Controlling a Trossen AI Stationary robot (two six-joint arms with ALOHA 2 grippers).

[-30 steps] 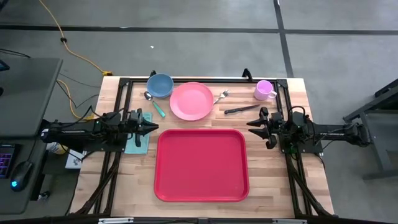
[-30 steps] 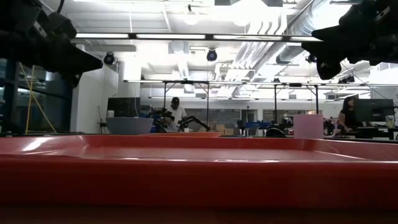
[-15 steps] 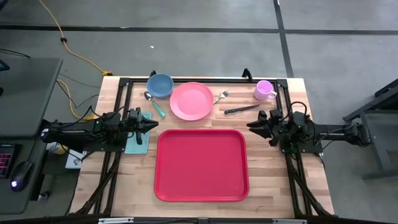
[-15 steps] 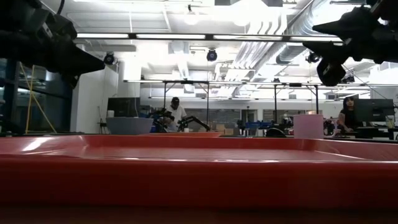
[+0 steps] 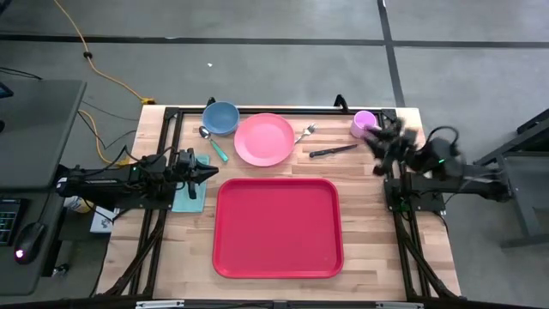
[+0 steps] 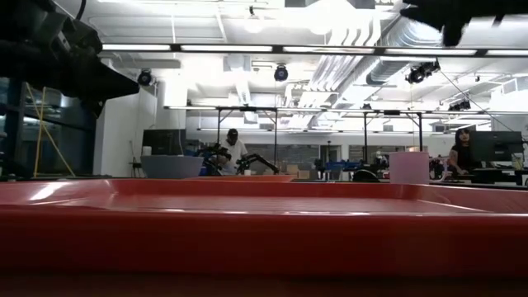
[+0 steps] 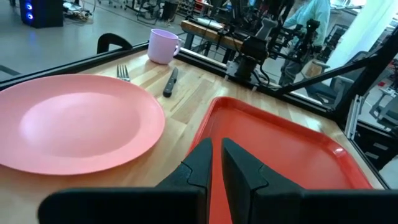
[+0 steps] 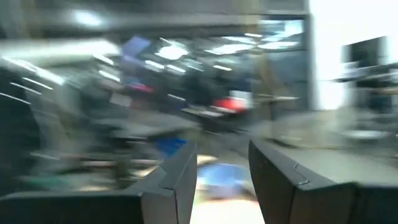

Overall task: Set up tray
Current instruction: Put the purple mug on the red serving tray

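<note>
The red tray [image 5: 277, 227] lies flat on the table's near middle; it fills the foreground of the low view as tray [image 6: 264, 231]. My left gripper [image 5: 212, 172] hovers shut just off the tray's far left corner, pointing right, above a teal cloth [image 5: 190, 196]; in its wrist view, left gripper [image 7: 216, 155] shows the tray [image 7: 280, 149] ahead. My right gripper [image 5: 378, 137] is blurred, raised beside the pink mug [image 5: 363, 124], and shows at the top of the low view, right gripper [image 6: 450, 12]. Its fingers [image 8: 180, 174] stand open and hold nothing.
Along the far edge lie a blue bowl [image 5: 220, 118], a teal-handled spoon [image 5: 211, 142], a round pink plate [image 5: 264, 139], a fork [image 5: 304, 133] and a black knife [image 5: 333, 150]. Bare wood lies right of the tray. People sit in the room beyond.
My right gripper has risen and swung quickly from beside the tray's far right corner toward the table's far right, ending near the pink mug; its views are blurred by the motion. My left arm and all the dishes have stayed put.
</note>
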